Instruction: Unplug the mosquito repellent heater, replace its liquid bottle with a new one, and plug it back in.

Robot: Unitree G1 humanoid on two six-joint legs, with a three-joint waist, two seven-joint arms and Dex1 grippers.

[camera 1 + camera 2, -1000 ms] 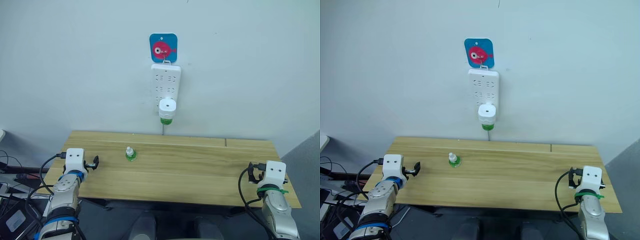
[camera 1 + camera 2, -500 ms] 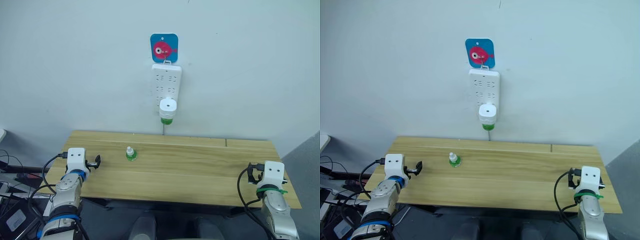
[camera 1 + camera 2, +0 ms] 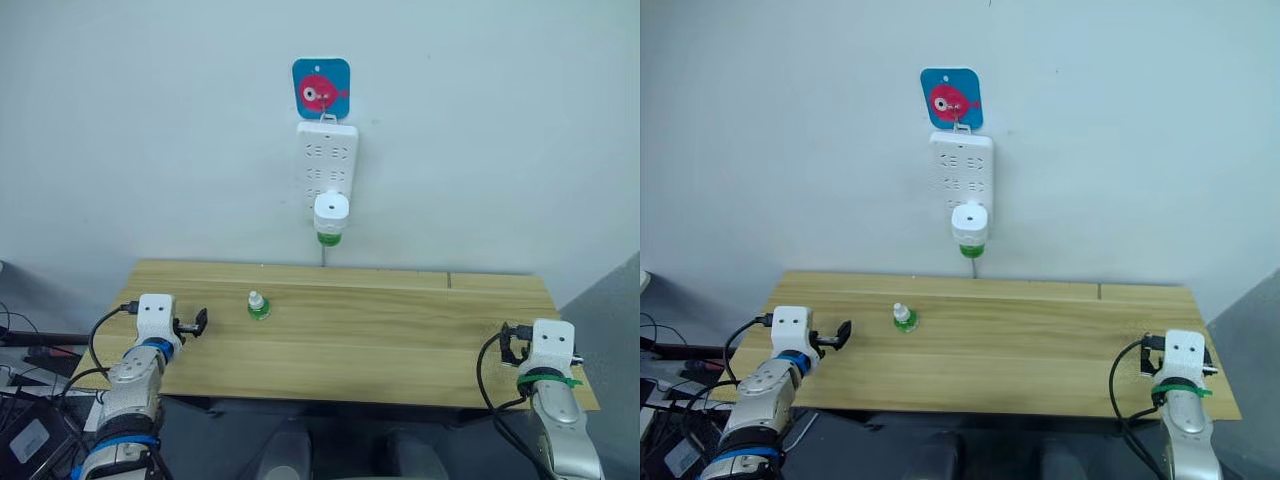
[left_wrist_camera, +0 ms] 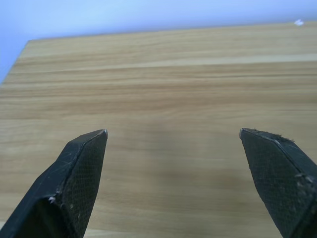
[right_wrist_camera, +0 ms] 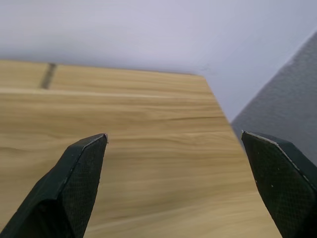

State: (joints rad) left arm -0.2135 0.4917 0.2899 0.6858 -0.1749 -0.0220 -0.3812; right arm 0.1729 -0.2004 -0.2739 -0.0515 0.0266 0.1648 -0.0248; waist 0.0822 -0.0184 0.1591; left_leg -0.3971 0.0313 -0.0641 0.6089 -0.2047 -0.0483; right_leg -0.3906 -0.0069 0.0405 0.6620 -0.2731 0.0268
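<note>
No readable writing from where I sit; the only graphic is a blue square hook plate (image 3: pixel 321 87) on the wall with a pink fish picture, and the long white plastic power strip (image 3: pixel 327 168) hangs from it. The mosquito repellent heater (image 3: pixel 331 210), white rounded plastic with a domed face, is plugged into the strip's lowest sockets, with its liquid bottle (image 3: pixel 329 238) showing as a green translucent stub below it, above the back edge of the surface. The surface (image 3: pixel 400 330) is light wood-grain planks with a seam toward the back right. The new one (image 3: pixel 258 306), a small round green bottle with a white pointed cap, stands upright on the surface left of centre, nearer the back edge; label too small to read. My left gripper (image 4: pixel 173 136) sits at the front left corner, black textured fingers (image 4: pixel 79 178) spread wide over bare wood, holding nothing. My right gripper (image 5: pixel 174 136) is at the front right corner, fingers (image 5: pixel 74 183) also spread apart and empty.
</note>
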